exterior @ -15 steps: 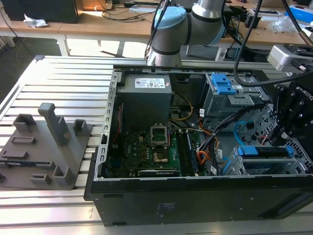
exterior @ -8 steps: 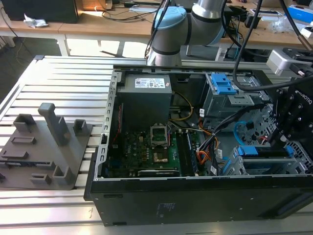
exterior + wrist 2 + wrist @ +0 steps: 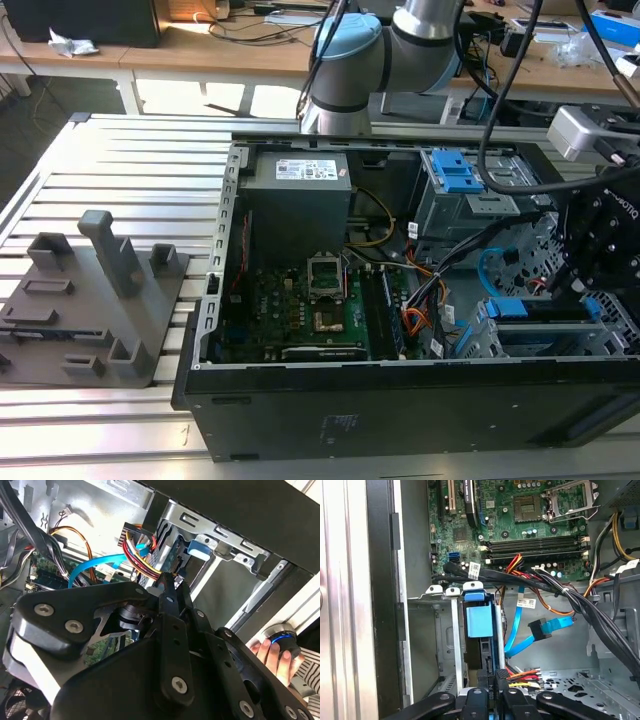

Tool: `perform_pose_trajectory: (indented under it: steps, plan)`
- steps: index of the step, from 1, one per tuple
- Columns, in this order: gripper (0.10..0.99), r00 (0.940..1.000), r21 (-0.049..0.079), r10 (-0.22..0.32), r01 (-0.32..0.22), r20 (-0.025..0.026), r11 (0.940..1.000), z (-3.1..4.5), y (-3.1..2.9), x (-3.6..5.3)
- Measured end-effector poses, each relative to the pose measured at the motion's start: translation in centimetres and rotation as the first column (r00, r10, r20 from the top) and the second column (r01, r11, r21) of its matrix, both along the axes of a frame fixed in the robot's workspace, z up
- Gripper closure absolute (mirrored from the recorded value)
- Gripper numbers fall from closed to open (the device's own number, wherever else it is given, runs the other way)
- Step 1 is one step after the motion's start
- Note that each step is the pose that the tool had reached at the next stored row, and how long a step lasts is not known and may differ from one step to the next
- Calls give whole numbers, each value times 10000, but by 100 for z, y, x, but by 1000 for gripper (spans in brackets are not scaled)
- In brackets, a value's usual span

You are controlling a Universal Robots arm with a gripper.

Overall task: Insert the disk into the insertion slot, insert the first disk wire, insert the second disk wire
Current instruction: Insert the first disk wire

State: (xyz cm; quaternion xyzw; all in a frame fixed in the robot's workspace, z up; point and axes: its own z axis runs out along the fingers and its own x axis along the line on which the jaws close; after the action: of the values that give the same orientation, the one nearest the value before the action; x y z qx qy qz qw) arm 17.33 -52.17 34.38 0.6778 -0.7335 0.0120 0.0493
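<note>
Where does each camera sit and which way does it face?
Exterior view: off-arm, above the open case; arm and gripper show.
First wrist view: wrist-mounted, facing the disk past the gripper.
Second wrist view: wrist-mounted, along the gripper to the first disk wire it holds.
Both wrist views share the second disk wire.

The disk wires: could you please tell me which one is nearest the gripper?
The red/orange lead, whose end meets the gripper; the light blue cable hangs apart, its plug free.
</note>
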Motion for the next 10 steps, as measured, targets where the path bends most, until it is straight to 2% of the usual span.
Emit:
perform_pose_trajectory:
  steps: [2, 4, 7, 10]
  plan:
    - [914, 10000, 56, 10, -10, 0, 10000, -2, -32, 0]
    - [914, 10000, 123, 28, -28, 1, 9999, -3, -40, 1]
    - [914, 10000, 395, 58, -58, 1, 9992, -3, -43, 2]
    - [914, 10000, 400, 62, -62, 2, 9992, -3, -43, 3]
